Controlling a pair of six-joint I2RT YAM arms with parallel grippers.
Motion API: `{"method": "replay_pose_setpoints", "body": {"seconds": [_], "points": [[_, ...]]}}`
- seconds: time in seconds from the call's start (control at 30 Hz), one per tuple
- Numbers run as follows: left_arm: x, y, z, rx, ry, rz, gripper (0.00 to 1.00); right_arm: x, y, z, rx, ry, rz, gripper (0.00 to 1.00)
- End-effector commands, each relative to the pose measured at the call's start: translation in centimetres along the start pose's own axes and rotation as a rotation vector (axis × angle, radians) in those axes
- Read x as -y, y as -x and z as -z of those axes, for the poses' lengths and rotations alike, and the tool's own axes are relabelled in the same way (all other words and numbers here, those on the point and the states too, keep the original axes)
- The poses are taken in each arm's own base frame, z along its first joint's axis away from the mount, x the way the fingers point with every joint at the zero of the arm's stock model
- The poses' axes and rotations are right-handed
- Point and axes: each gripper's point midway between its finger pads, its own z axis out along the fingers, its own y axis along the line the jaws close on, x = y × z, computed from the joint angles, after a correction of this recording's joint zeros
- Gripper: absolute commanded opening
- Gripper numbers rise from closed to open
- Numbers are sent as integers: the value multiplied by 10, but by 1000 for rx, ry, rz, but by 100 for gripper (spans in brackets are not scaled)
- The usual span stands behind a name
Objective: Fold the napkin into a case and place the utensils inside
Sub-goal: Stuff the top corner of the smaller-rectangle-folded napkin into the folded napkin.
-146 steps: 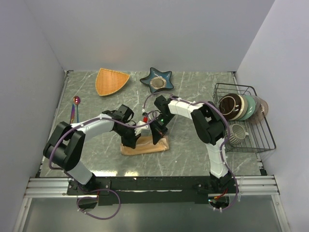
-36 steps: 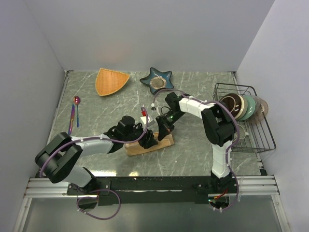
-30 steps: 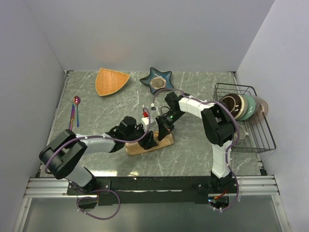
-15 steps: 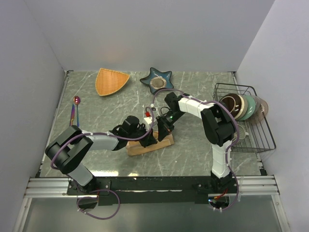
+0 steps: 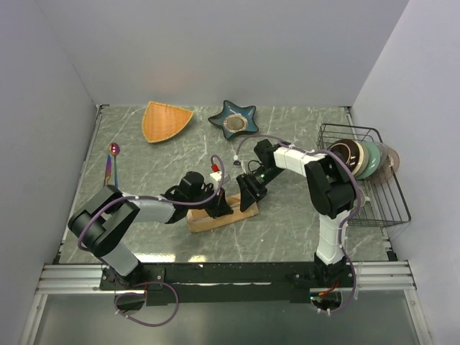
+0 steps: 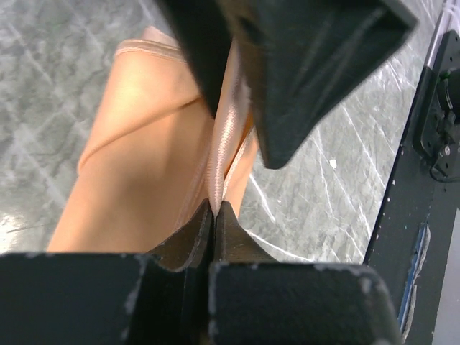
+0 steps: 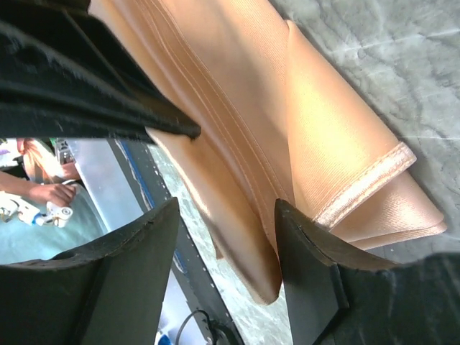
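The peach-orange napkin (image 5: 213, 218) lies folded into a narrow strip on the marble table, in front of both arms. My left gripper (image 5: 220, 205) is shut on a raised edge of the napkin (image 6: 136, 165), and a thin satin fold is pinched between its tips (image 6: 214, 207). My right gripper (image 5: 249, 195) is at the strip's right end. It stands open over the napkin (image 7: 237, 93), with cloth between its spread fingers (image 7: 316, 273) but not clamped. The utensils (image 5: 111, 162) lie at the far left; the spoon's round bowl (image 5: 113, 149) points away.
An orange fan-shaped dish (image 5: 165, 120) and a dark blue star-shaped dish (image 5: 233, 119) sit at the back. A wire rack (image 5: 374, 208) with bowls and a cup (image 5: 352, 198) stands along the right edge. White walls close in the left, back and right sides.
My left gripper has closed onto the napkin's raised edge. My right gripper has let go of the cloth, opened, and drawn a little to the right.
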Motion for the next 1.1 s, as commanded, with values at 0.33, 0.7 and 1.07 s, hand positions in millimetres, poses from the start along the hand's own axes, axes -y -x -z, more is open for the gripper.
{"method": "replay_pose_setpoints", "body": {"seconds": [0.33,0.7,1.07], "points": [[2,24,0,73,-52,13,31,-4,11,6,53,6,89,4],[4,47,-16,107,-51,-66,48,-7,11,5,49,26,97,2],[8,43,-29,73,-74,-50,20,-6,12,4,49,18,105,4]]}}
